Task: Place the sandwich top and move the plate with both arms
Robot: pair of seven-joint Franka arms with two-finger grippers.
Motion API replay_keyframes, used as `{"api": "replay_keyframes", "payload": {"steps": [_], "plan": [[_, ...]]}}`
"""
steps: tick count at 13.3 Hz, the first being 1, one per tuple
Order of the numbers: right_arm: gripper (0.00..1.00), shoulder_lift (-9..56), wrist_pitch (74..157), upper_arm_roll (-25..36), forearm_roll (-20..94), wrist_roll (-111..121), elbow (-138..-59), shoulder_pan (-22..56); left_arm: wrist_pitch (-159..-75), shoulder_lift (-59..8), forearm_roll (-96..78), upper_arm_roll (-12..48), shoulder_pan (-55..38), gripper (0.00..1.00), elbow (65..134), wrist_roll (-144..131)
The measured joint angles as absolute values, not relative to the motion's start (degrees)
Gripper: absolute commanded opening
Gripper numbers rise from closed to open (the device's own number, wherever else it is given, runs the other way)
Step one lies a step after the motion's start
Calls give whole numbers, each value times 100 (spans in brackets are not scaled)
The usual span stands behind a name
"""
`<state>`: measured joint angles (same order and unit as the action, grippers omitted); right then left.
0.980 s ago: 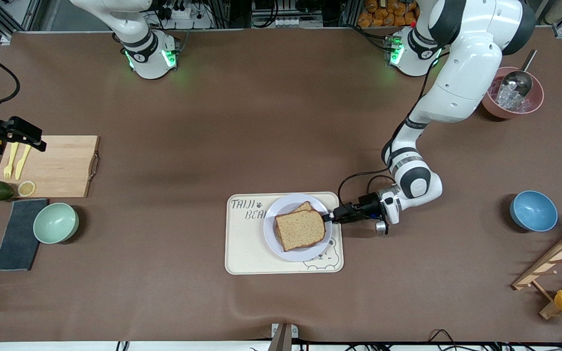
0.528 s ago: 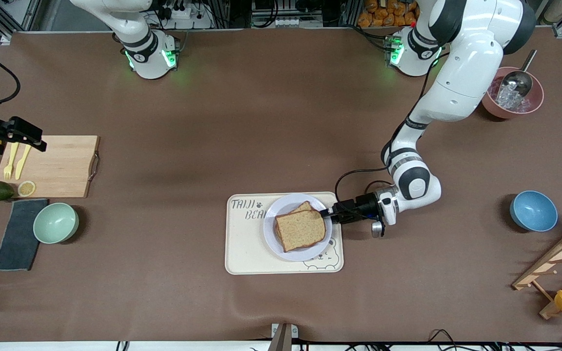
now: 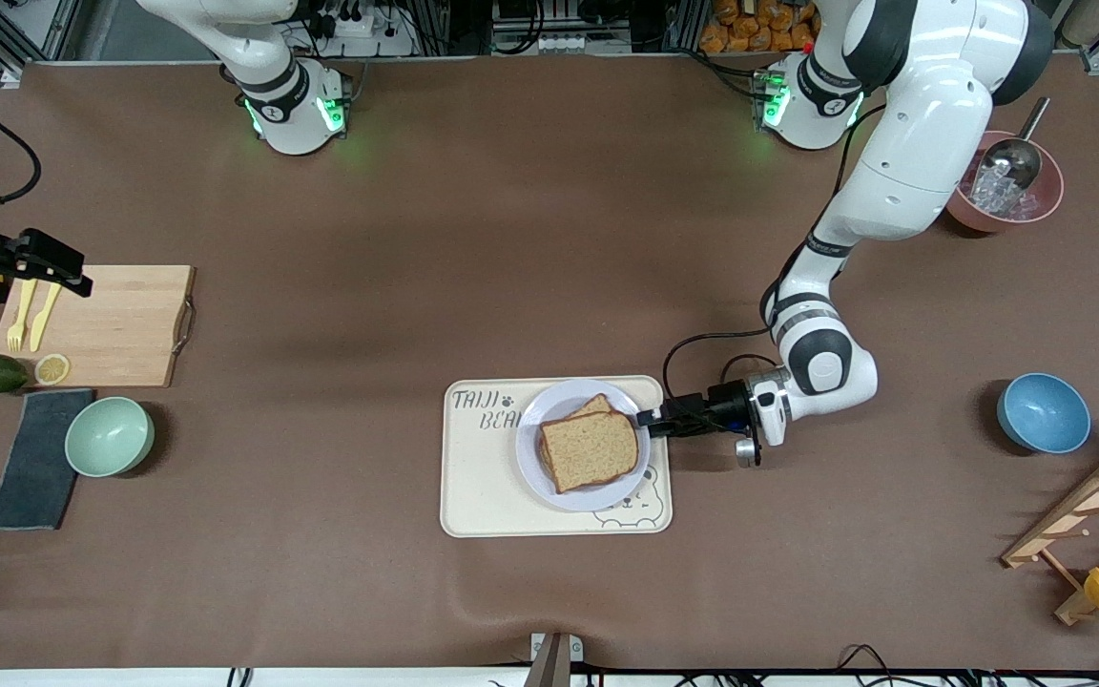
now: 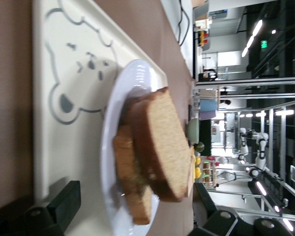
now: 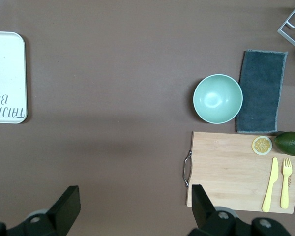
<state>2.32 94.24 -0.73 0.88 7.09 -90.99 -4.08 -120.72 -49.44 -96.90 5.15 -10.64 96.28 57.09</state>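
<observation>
Your bread top (image 3: pixel 590 450) already sits on the stack on the plate (image 3: pixel 549 482), which rests on the tray (image 3: pixel 473 496) mid-bench. The left gripper (image 3: pixel 647 421) is low at the plate's rim toward the left arm's end, jaws open and holding nothing. The right gripper (image 3: pixel 53 270) waits high over the cutting board (image 3: pixel 120 324), also open. I'd judge placing done and the plate move next: you'll need the right gripper brought to the plate's free edge, then both closing on the rim.
</observation>
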Motion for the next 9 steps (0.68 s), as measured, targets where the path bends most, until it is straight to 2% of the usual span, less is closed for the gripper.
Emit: {"api": "replay_keyframes", "payload": {"steps": [9], "plan": [[100,237,9435,-68,88,709,-9099,-408,-12105,-4556,-8684,489,-990,100,9583,4226]]}}
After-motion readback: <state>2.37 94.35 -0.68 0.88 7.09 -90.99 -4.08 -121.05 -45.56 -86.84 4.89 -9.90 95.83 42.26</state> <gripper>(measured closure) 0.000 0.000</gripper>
